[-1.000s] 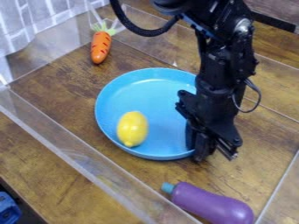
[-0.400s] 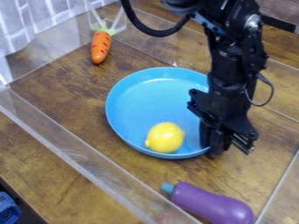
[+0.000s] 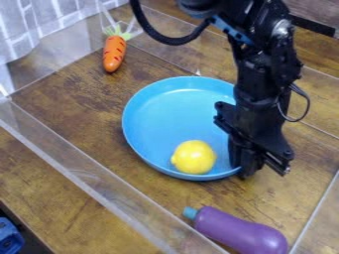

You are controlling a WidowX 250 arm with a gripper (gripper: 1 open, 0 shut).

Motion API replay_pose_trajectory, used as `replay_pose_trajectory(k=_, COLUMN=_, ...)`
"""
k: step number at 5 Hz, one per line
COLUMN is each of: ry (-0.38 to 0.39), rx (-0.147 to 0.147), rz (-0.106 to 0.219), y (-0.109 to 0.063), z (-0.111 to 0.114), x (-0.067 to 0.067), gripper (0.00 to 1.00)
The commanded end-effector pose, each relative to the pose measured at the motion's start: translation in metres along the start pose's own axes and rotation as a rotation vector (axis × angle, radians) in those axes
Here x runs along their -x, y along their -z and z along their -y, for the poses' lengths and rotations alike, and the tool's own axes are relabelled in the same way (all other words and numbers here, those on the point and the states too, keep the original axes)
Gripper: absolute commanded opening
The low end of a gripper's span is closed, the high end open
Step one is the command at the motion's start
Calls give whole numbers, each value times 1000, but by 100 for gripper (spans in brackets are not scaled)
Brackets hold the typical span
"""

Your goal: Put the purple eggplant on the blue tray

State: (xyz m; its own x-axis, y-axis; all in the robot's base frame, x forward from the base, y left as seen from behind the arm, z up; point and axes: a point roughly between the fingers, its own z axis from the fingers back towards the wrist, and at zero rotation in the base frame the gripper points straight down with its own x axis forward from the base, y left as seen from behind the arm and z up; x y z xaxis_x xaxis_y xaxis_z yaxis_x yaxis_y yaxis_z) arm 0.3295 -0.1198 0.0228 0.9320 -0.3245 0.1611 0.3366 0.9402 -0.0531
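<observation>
The purple eggplant (image 3: 240, 233) lies on the wooden table at the bottom right, its teal stem end pointing left. It sits in front of the blue tray (image 3: 162, 111), clear of its rim. The black gripper (image 3: 253, 169) points straight down at the tray's right front rim. Its fingers are closed there and appear to pinch the rim. The eggplant lies a short way below the gripper, untouched.
A yellow lemon (image 3: 193, 157) rests inside the tray near its front edge. An orange carrot (image 3: 114, 50) lies at the back left. A clear plastic wall (image 3: 73, 164) runs along the left and front sides of the table.
The gripper has shifted right, and the blue tray slid right with it. The lemon rolled across the tray toward the front right. The eggplant has not moved.
</observation>
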Motion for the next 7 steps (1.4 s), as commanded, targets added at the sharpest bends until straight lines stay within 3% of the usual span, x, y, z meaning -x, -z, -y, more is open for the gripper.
replay_pose_trajectory(k=1, ry=16, rx=32, rz=-39, y=2, z=22, x=12, gripper=0)
replay_pose_trajectory(k=5, ry=48, rx=63, rz=-35, y=-2, z=66, x=14, gripper=0)
replay_pose_trajectory(k=6, ry=113, rx=56, rz=-30, y=-19, z=62, x=7, gripper=0)
replay_pose_trajectory(k=7, ry=157, rx=44, rz=-3, y=-51, z=49, x=-7, gripper=0)
